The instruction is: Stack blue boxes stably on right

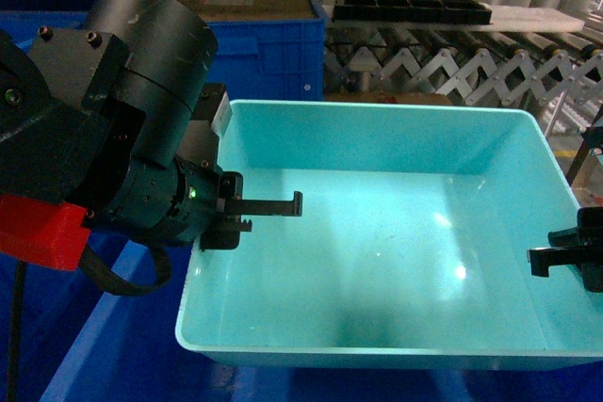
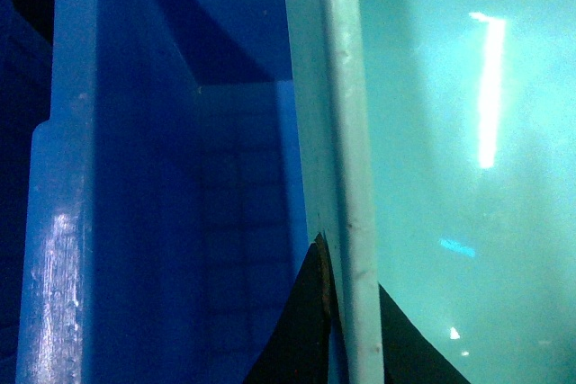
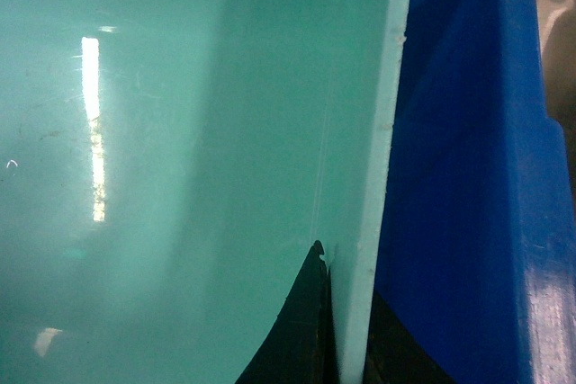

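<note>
Left end effector [image 1: 247, 217] clamped over the left rim of a light turquoise-blue smooth plastic tub [image 1: 377, 261], one dark finger [image 1: 268, 204] reaching inside the wall, the other outside; closed on the rim, as shown in the left wrist view, fingers either side of the rolled edge [image 2: 346, 222]. Right end effector [image 1: 570, 256] likewise closed on the tub's right rim [image 3: 382, 177], one finger [image 3: 301, 330] inside, one outside. Tub held between both, sitting within or above a royal-blue plastic crate [image 1: 104, 364]; contact with it not clear. Behind: another royal-blue crate [image 1: 264, 49], a roller conveyor [image 1: 452, 63], a black compartment tray [image 1: 410, 5].
</note>
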Robot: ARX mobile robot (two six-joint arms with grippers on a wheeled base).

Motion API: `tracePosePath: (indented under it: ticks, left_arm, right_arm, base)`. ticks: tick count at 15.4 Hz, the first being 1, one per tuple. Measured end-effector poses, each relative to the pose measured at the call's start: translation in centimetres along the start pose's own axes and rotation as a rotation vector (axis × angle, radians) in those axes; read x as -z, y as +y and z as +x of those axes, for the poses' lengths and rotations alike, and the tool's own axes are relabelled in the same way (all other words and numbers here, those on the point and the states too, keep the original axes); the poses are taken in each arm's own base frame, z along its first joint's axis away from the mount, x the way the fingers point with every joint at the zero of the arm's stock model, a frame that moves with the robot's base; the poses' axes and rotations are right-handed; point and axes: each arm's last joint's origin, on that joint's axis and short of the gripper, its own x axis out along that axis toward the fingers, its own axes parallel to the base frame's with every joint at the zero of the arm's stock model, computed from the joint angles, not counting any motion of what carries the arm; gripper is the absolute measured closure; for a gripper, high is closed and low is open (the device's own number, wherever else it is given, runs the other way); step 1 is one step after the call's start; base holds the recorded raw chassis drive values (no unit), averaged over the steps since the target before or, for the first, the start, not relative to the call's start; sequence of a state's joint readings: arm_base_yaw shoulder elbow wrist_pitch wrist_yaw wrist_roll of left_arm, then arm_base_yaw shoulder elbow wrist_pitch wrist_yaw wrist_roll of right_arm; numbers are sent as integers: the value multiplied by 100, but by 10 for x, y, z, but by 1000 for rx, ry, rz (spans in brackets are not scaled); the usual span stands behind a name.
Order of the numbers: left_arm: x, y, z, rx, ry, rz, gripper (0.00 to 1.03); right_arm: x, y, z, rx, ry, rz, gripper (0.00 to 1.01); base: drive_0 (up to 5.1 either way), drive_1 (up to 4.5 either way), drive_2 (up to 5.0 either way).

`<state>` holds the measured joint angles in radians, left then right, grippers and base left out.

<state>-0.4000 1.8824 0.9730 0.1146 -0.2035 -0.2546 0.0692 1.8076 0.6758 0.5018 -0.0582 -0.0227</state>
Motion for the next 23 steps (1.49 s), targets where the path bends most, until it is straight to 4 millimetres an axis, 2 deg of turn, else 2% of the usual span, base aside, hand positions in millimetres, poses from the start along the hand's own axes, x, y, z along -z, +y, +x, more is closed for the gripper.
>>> tracePosePath:
  ticks: [5,15,16,17,23]
  left_arm:
    - [-9,-6,2,6,-7,7,101]
    - [-9,-7,2,7,-2,9,101]
    - [-9,-7,2,7,-3,8,101]
    - [-9,-7,2,10,-3,17,92]
    - [-10,-7,2,9,-9,32,29]
  right_arm:
    - [-7,0,4,10,-16,0,99]
    - [-7,-3,7,33,-13,2,99]
    - [-7,-3,7,36,-13,-5,95]
    - [-7,-4,7,60,-12,-22,86]
    - [-8,-6,7,79,-14,-44,22]
  base:
    - [0,0,0]
    - [0,0,0]
    - [0,0,0]
    - [0,0,0]
    - [0,0,0]
